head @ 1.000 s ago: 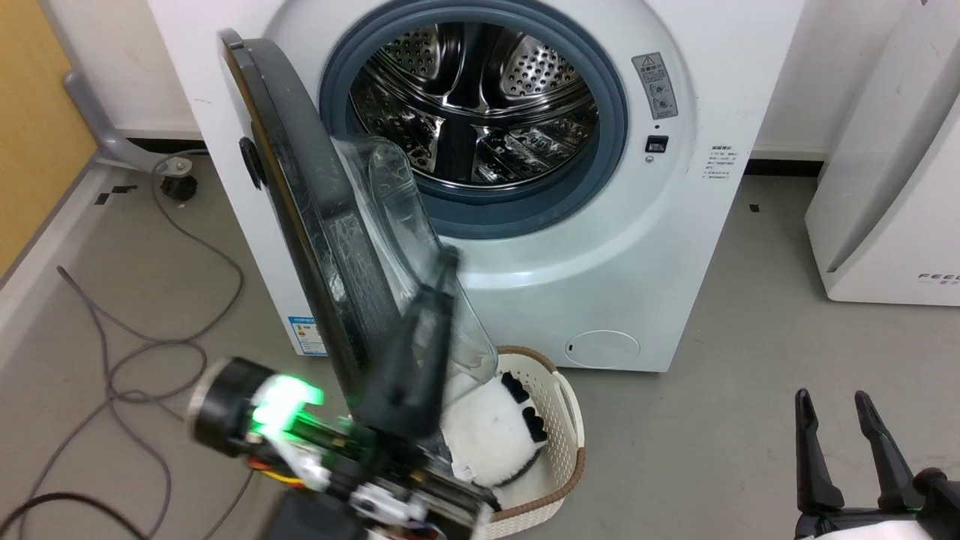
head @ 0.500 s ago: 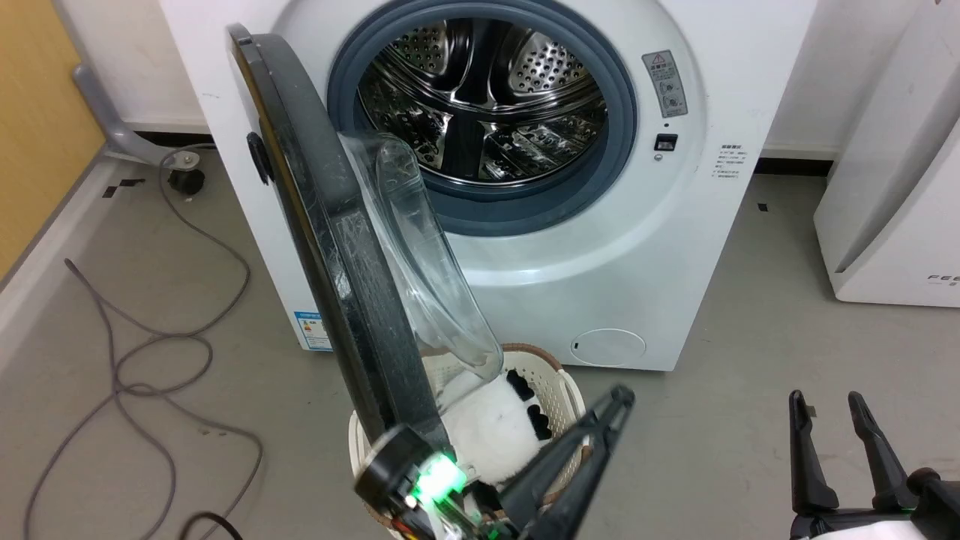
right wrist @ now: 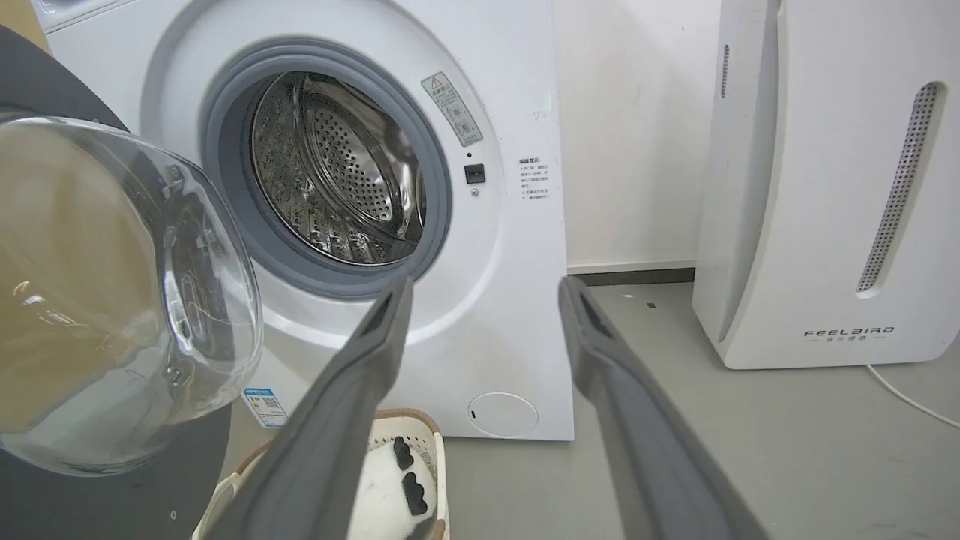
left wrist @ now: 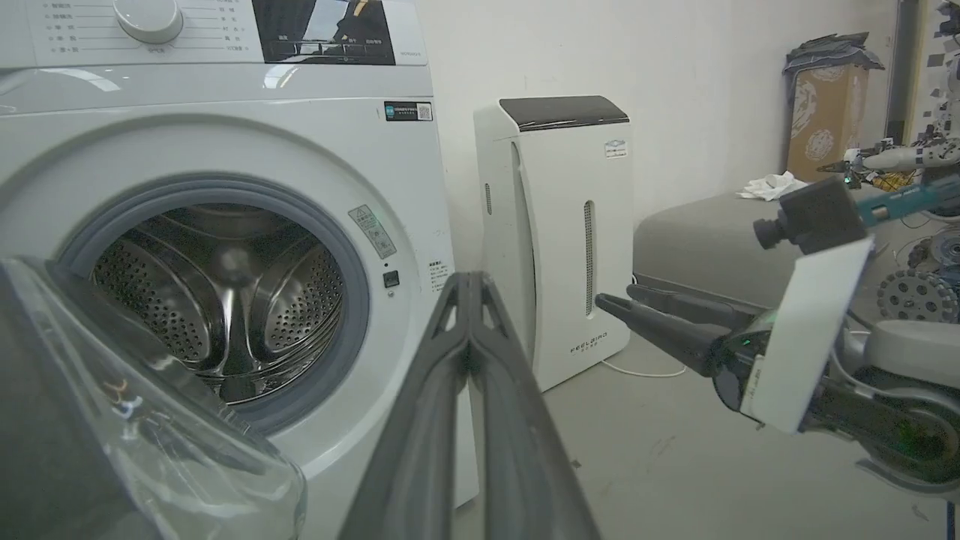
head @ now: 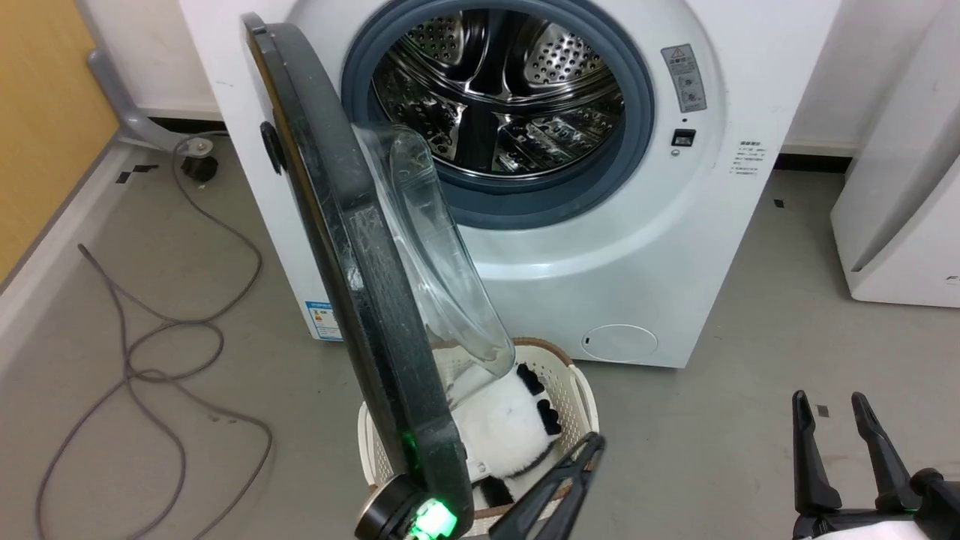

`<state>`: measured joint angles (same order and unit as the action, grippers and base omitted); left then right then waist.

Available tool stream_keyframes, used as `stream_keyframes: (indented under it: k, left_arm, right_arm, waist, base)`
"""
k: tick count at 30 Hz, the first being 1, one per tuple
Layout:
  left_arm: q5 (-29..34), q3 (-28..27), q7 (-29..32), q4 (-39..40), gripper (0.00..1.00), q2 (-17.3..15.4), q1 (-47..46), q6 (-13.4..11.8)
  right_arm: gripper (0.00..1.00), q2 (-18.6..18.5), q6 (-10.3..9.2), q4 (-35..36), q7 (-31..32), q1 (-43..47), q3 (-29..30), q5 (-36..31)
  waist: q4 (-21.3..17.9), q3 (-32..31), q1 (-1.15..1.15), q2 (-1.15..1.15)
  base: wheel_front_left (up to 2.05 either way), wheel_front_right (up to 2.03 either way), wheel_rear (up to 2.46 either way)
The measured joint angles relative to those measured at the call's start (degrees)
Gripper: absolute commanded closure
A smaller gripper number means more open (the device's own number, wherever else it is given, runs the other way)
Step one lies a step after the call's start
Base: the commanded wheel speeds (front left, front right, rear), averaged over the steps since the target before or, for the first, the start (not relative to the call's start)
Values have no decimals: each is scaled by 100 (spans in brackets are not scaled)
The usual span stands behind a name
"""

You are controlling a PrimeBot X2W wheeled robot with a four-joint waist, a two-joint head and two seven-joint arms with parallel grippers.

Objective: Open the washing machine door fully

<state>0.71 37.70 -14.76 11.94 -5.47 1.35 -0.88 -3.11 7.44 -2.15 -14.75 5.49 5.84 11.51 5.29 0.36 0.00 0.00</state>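
Before the washing machine: washing machine door stands out on left hinge, roughly edge-on, drum exposed, not yet folded back.
Left gripper: fingers pressed together, clear of door, over basket; probably set for pushing.
Right gripper: fingers spread, idle, well apart.

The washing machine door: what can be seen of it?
The washing machine door is round, with a glossy, scuffed black rim and a bulging clear glass bowl at its centre. It stands open, swung out from the white washing machine's left side, edge-on in the head view. Its lower edge hangs over a white basket. The shut left claw has its fingers clear of it.
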Motion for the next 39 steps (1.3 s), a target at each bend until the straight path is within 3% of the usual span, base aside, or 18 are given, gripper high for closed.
stream_keyframes:
  k: [16, 30, 39]
  left_arm:
    - [-192, -456, 1, -826, 100, -188, 13, -200]
    - [-241, -531, 0, -850, 100, -264, 29, -220]
    - [-281, -820, -35, -659, 100, -392, 331, -457]
  right_arm:
    - [0, 0, 0, -60, 0, -4, 4, -2]
    - [0, 2, 0, -69, 0, -5, -57, -19]
    - [0, 4, 0, -70, 0, -5, -77, 1]
  waist:
    - [326, 122, 0, 0]
    - [977, 119, 0, 0]
    - [1351, 125, 0, 0]
  base:
    - [0, 0, 0]
    - [0, 0, 0]
    - [0, 0, 0]
